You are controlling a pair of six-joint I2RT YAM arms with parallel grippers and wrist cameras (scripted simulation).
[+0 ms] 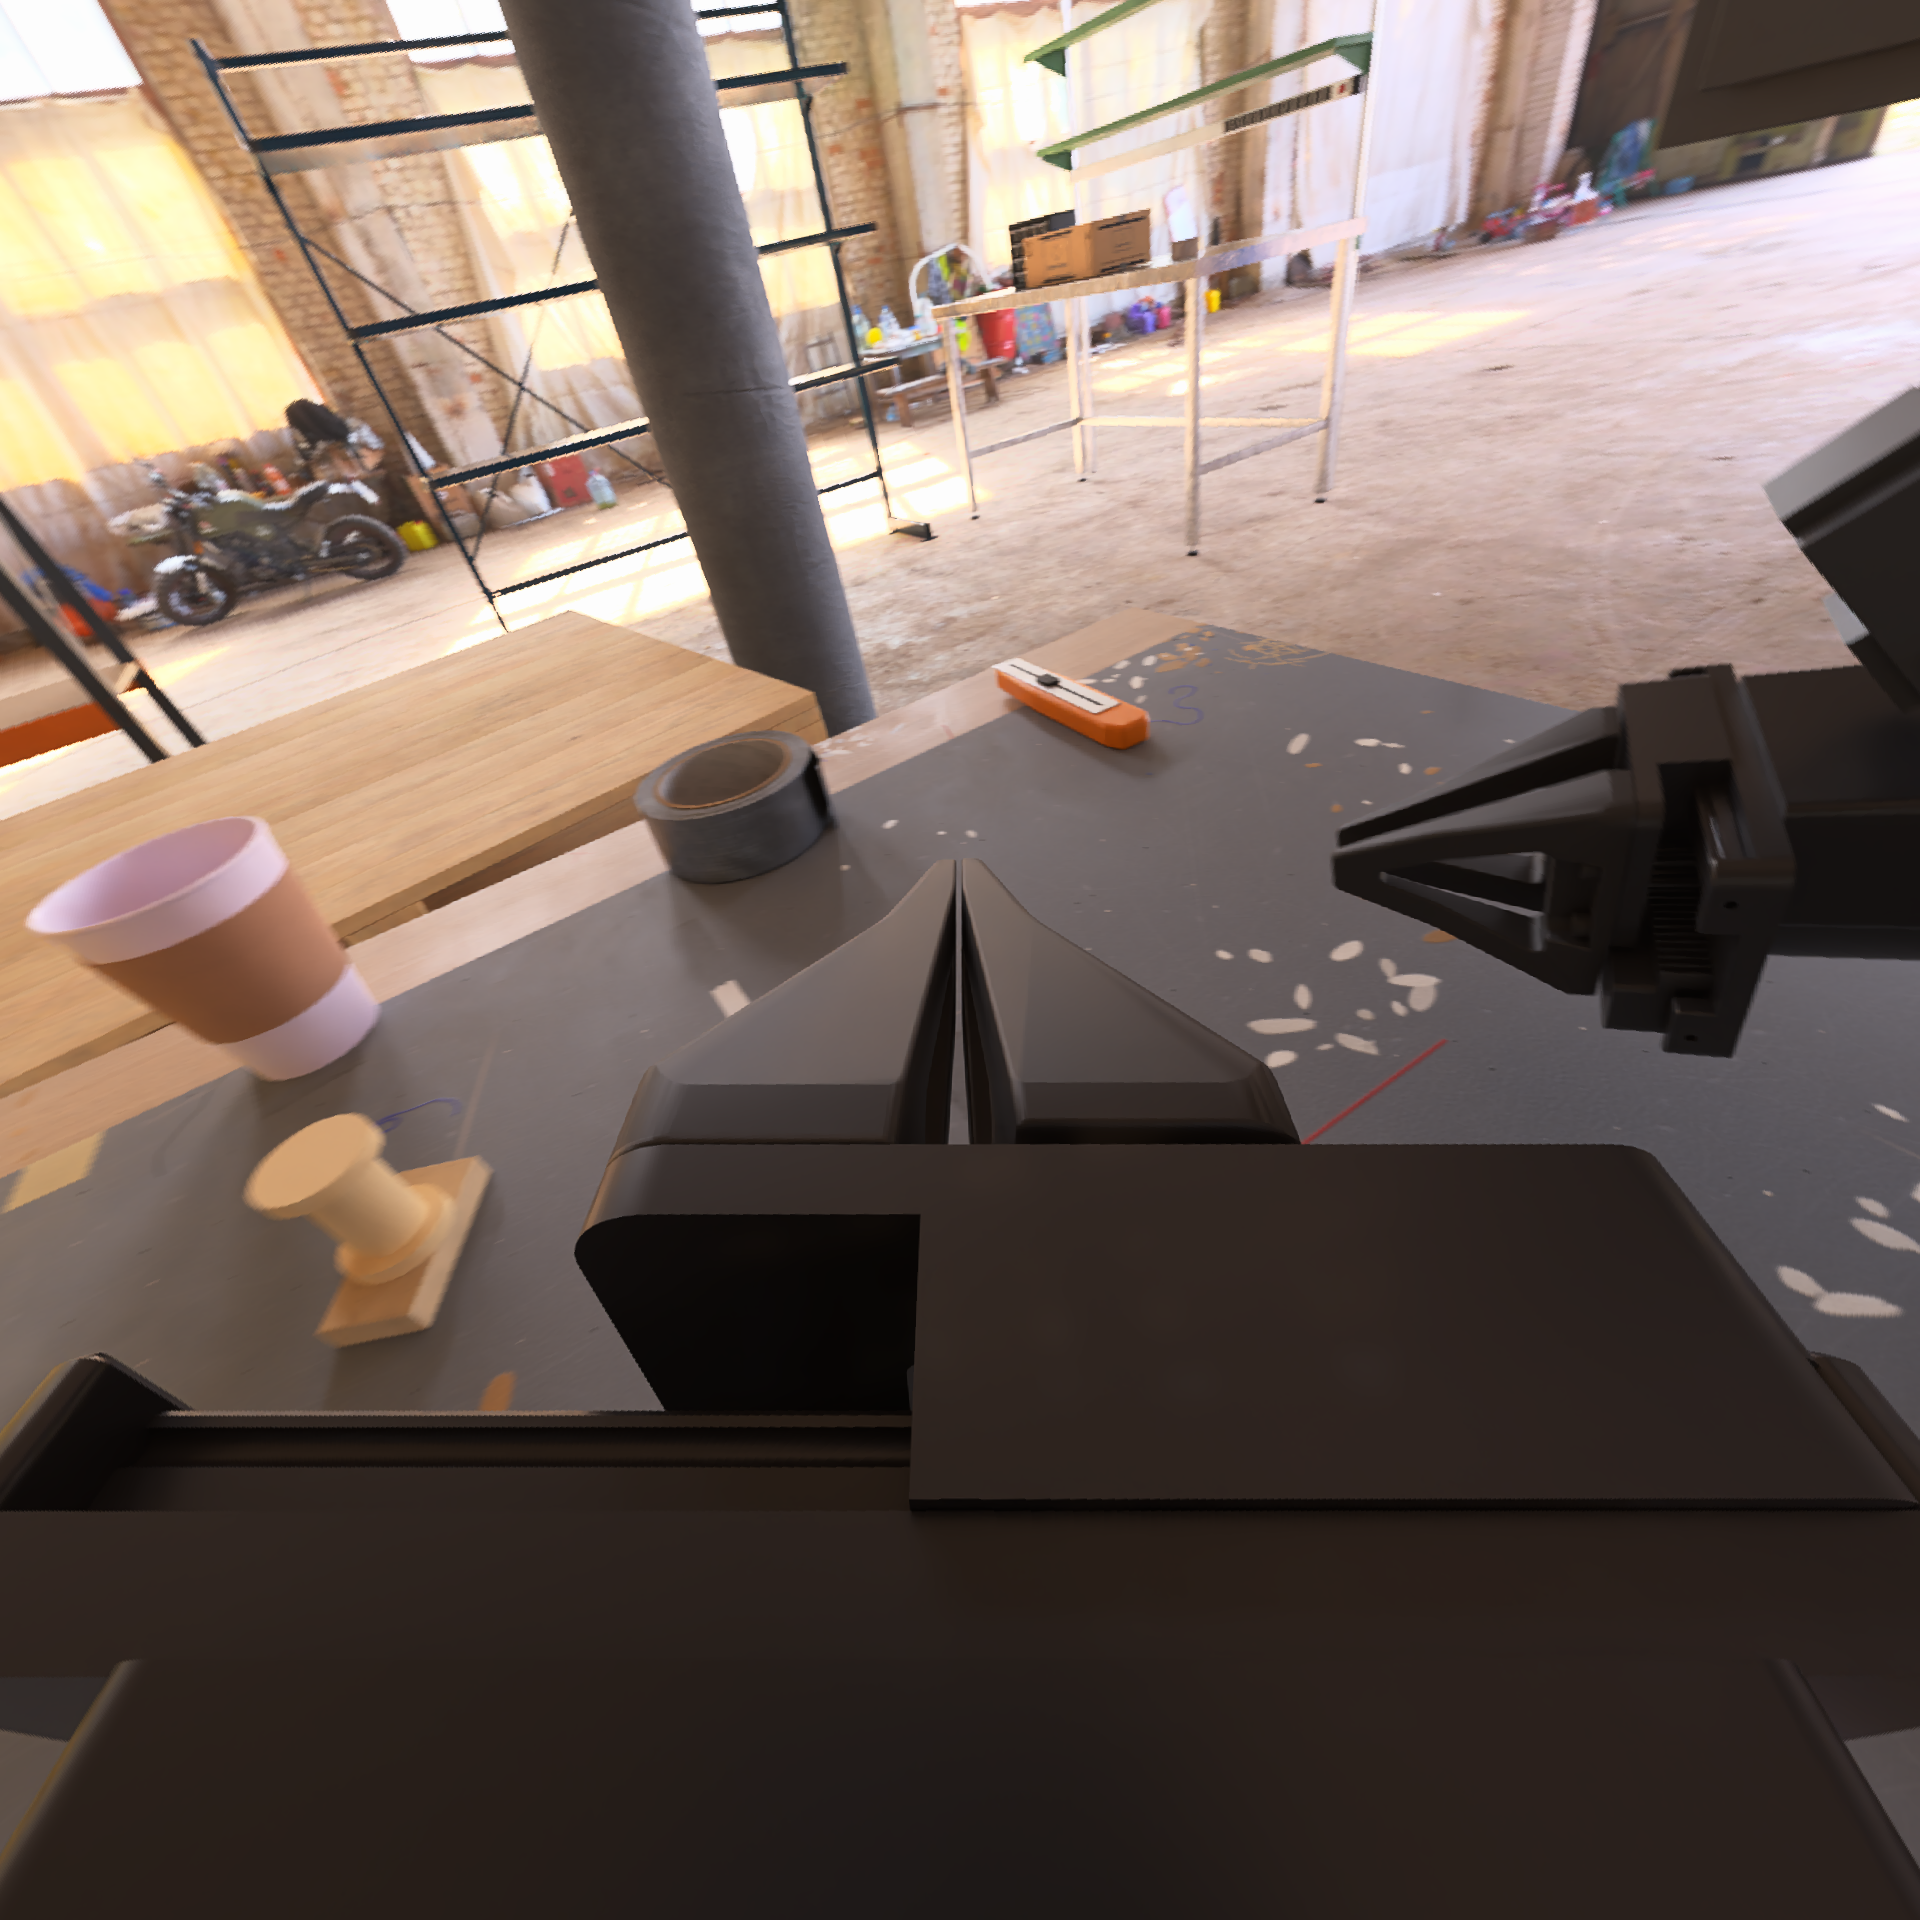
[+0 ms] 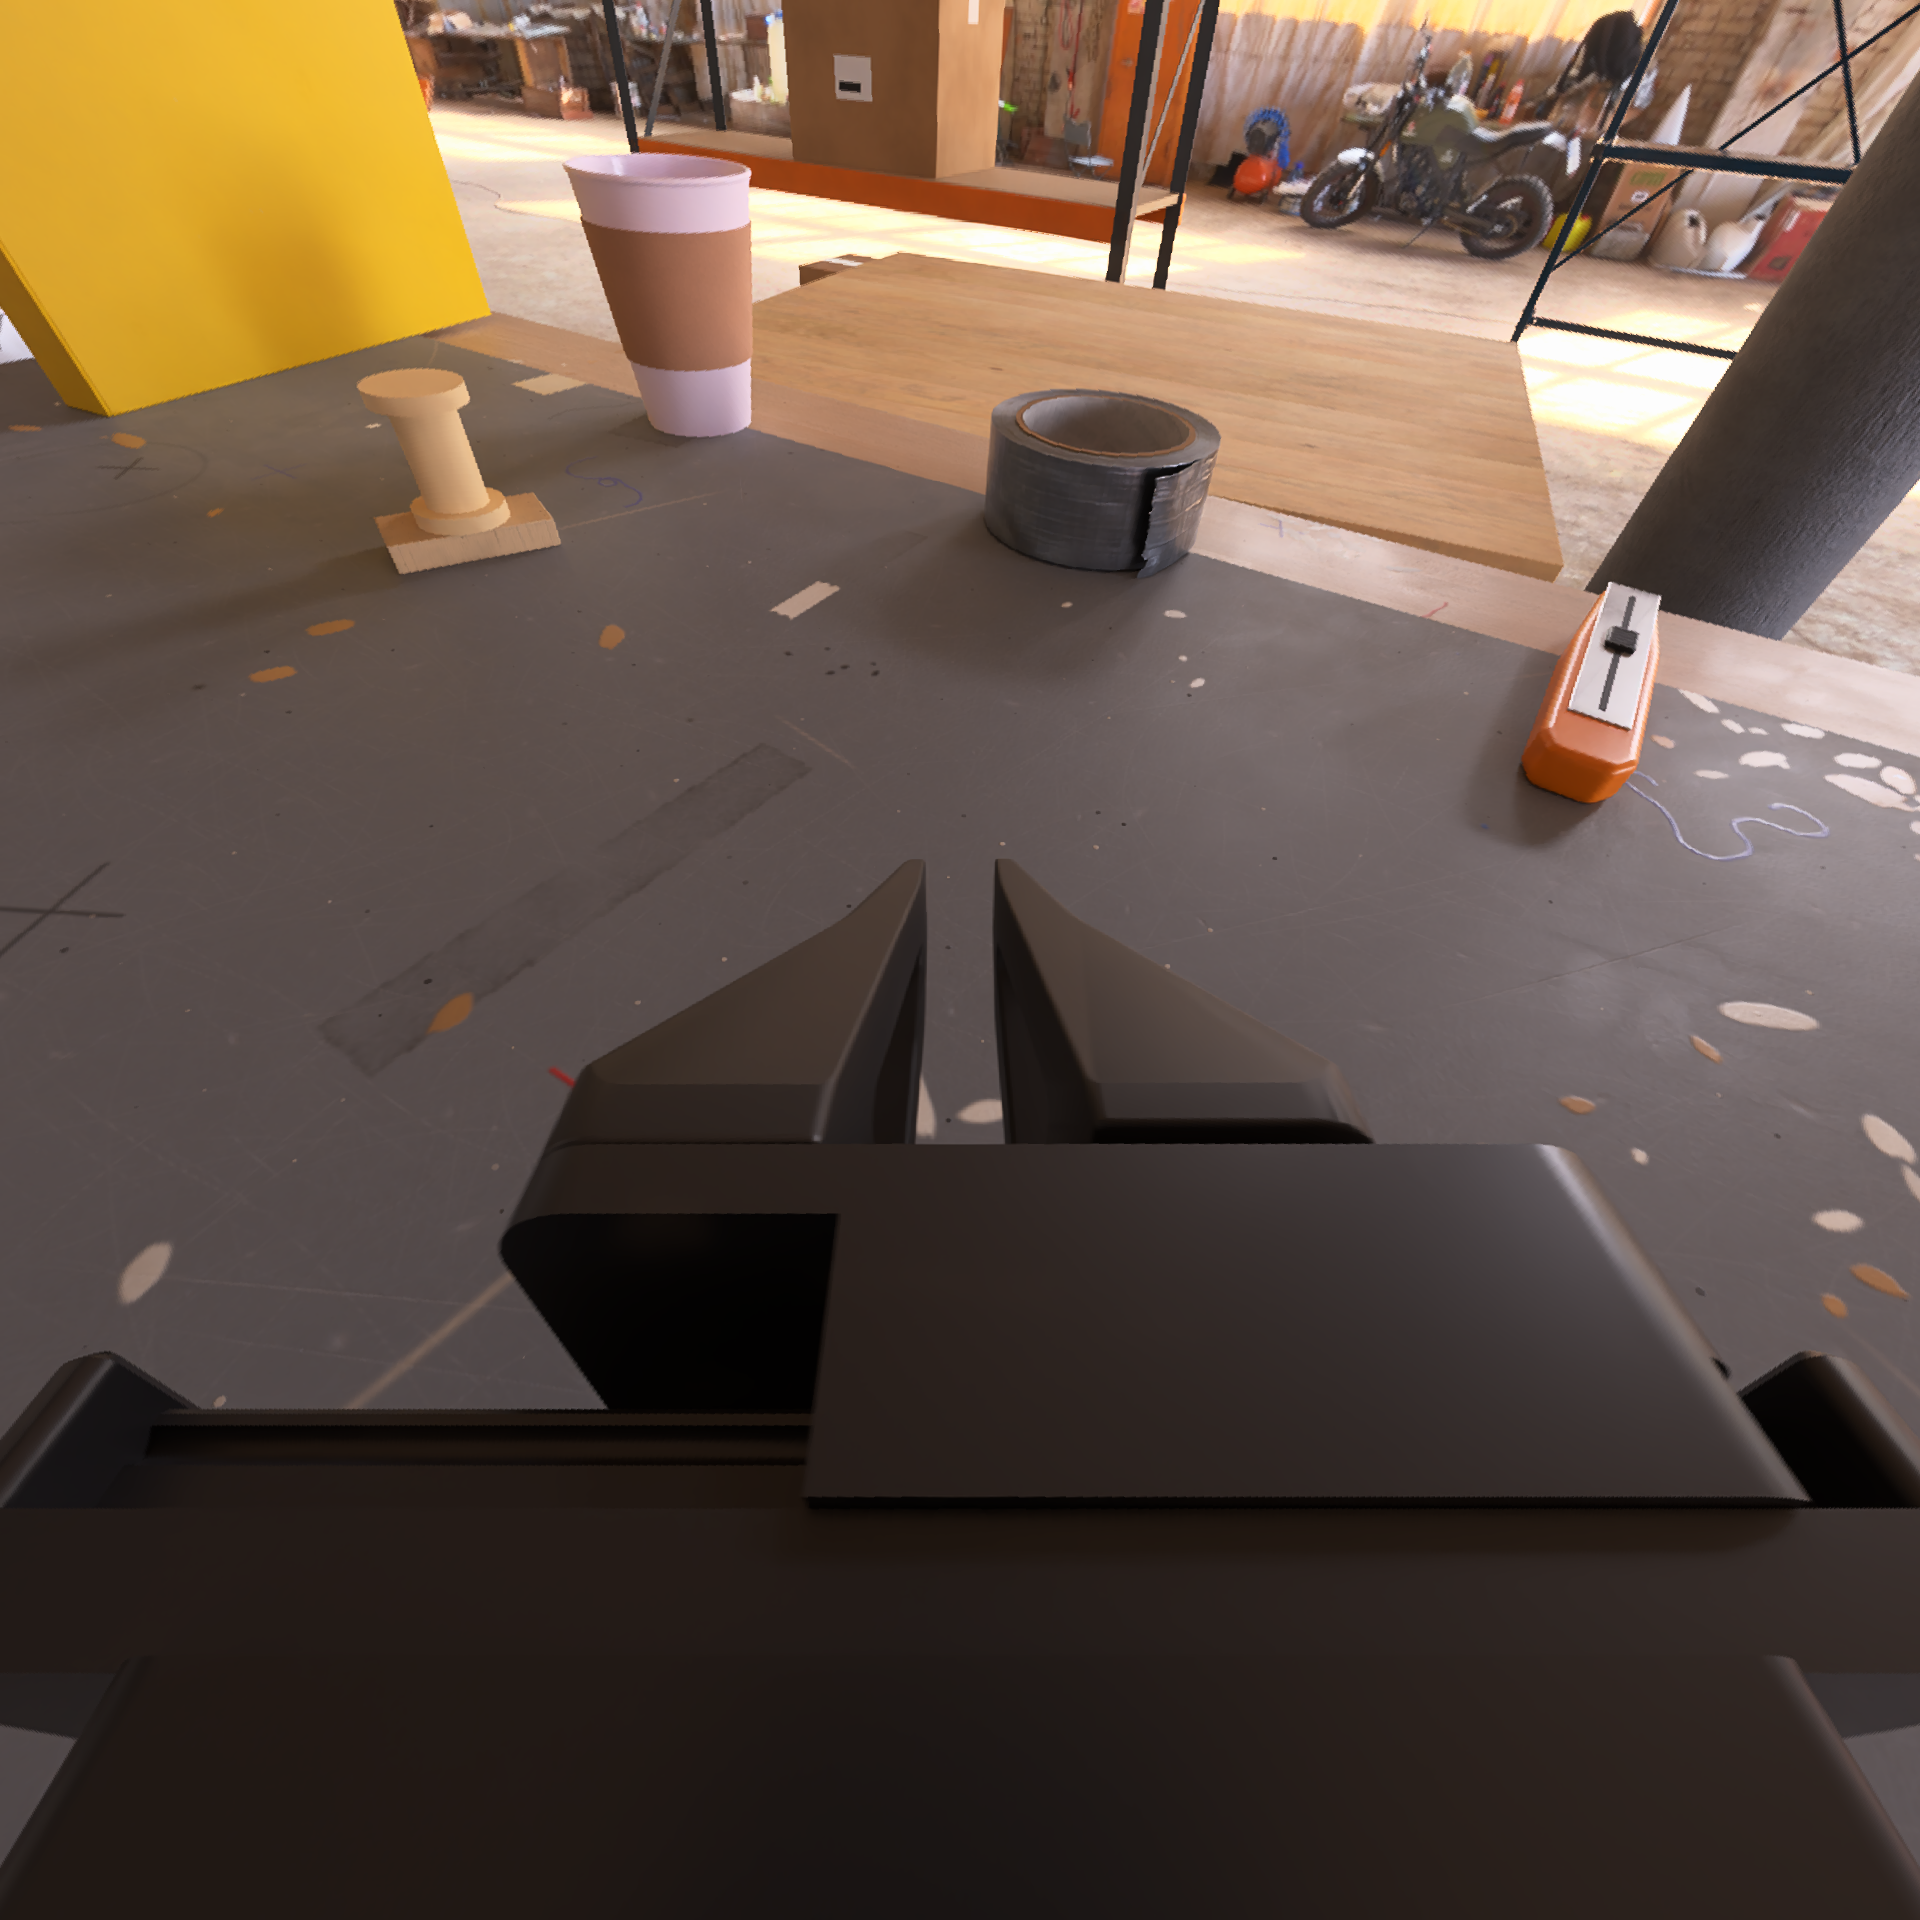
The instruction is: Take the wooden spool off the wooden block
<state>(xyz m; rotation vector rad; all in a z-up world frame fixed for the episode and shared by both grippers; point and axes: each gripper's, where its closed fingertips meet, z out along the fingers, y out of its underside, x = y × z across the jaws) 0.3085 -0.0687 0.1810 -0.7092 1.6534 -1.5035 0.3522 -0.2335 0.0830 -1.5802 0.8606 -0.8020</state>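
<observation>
A pale wooden spool (image 1: 353, 1195) stands upright on a small flat wooden block (image 1: 421, 1273) on the dark grey table, to the left of my left gripper (image 1: 958, 868). The left gripper is shut and empty, a short way from the spool. In the right wrist view the spool (image 2: 431, 447) and the block (image 2: 473, 540) sit far off at the upper left. My right gripper (image 2: 960, 868) is empty above the bare table, its jaws a narrow gap apart. It also shows in the left wrist view (image 1: 1342, 860), at the right.
A pink and brown paper cup (image 1: 208, 945) (image 2: 675, 291) stands just behind the spool. A grey tape roll (image 1: 732, 821) (image 2: 1101, 478) and an orange utility knife (image 1: 1075, 707) (image 2: 1595, 691) lie near the far edge. A yellow panel (image 2: 208, 187) rises at the left.
</observation>
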